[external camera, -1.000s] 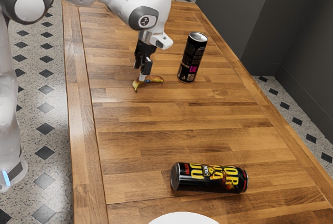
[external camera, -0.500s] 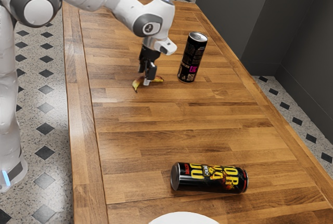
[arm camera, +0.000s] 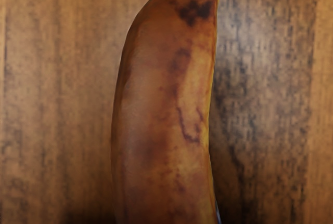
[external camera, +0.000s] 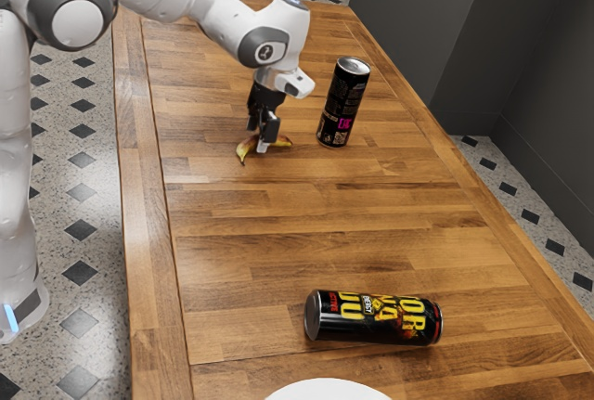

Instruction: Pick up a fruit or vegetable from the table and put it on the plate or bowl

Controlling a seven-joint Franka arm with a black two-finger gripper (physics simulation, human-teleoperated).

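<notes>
A white plate (external camera: 325, 389) sits at the near edge of the wooden surface (external camera: 278, 233), the place where, I judge, the fruit is meant to end up. Just beyond it an energy drink can (external camera: 373, 316) lies on its side, between the plate and the work farther off, so a carry toward the plate would probably need to pass over or around it. Farther back, the banana (external camera: 281, 142) lies flat on the surface, well apart from the plate. The gripper (external camera: 265, 140) points straight down at the banana's middle, both of the banana's ends sticking out past it. In the wrist view the brown-spotted banana (arm camera: 166, 120) runs lengthwise right under the hand, which suits a grasp across its narrow width. Whether the gripper is closed on it I cannot tell. A second, upright can (external camera: 342, 103) stands near the banana toward the exterior view's right, slightly farther back.
</notes>
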